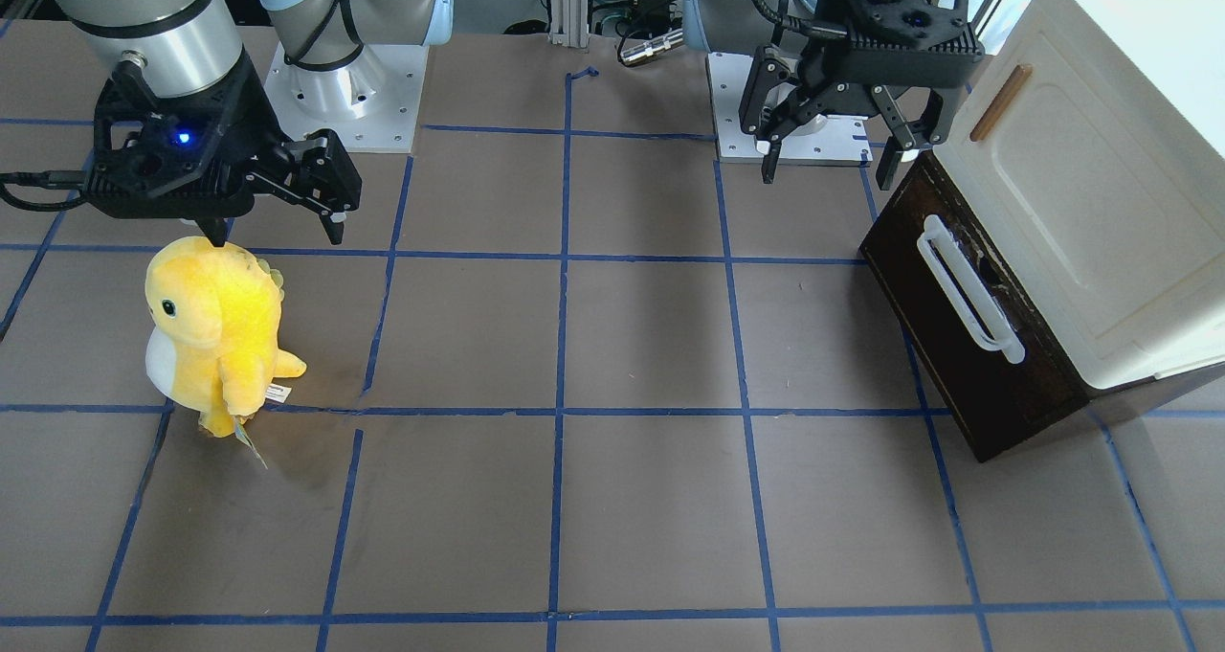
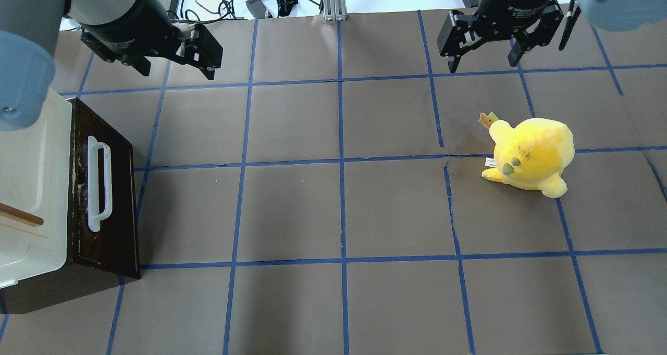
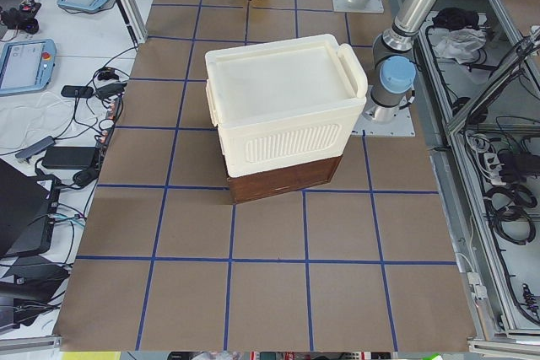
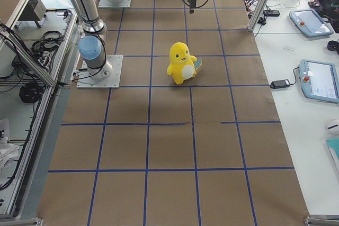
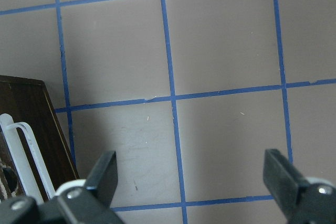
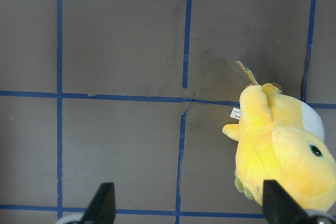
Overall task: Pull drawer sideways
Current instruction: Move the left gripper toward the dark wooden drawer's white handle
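The dark brown drawer [image 1: 995, 384] sits under a cream-white cabinet [image 1: 1081, 202], and its long white bar handle [image 1: 967, 293] faces the table's middle. None of its interior shows. It also shows in the overhead view [image 2: 117, 188] and at the lower left of the left wrist view [image 5: 26, 119]. My left gripper [image 1: 828, 168] is open and empty. It hangs above bare table beside the drawer, clear of the handle. My right gripper [image 1: 276, 234] is open and empty above a yellow plush toy [image 1: 215, 331].
The cabinet door carries a small brown wooden handle [image 1: 1000, 103]. The plush toy [image 2: 531, 157] stands on the robot's right side of the brown table with blue tape lines [image 2: 338, 214]. The arm bases [image 1: 345, 87] are at the table's back edge.
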You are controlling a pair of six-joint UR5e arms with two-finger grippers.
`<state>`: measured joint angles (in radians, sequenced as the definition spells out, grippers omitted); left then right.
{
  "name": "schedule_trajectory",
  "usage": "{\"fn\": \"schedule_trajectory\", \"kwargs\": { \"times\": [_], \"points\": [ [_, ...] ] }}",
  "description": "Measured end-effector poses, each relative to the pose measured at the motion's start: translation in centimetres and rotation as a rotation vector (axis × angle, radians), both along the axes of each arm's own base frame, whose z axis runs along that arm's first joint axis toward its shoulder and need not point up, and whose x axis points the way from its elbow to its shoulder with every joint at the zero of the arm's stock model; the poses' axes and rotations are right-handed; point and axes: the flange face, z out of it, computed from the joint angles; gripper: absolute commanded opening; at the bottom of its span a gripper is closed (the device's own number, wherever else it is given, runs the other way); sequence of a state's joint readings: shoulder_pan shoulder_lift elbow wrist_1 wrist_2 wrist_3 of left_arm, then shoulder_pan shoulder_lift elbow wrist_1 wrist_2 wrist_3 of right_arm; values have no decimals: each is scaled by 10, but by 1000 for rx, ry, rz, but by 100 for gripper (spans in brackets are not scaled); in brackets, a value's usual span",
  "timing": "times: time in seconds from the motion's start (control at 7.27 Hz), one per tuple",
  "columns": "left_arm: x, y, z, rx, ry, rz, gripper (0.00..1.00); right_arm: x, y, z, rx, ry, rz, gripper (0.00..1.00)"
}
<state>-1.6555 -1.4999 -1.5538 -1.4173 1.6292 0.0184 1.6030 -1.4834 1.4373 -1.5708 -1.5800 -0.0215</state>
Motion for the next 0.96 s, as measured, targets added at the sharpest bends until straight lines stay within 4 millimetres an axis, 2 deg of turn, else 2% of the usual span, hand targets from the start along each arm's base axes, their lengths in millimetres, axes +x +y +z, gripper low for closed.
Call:
{"fn": "schedule_trajectory", "kwargs": {
  "times": [0.69,0.96],
  "points": [
    [4,1,-1,38,2,20,100,0,0,0,0,0,0,100],
    [6,-3,-14,98,14,62,100,0,0,0,0,0,0,100]
  ]
}}
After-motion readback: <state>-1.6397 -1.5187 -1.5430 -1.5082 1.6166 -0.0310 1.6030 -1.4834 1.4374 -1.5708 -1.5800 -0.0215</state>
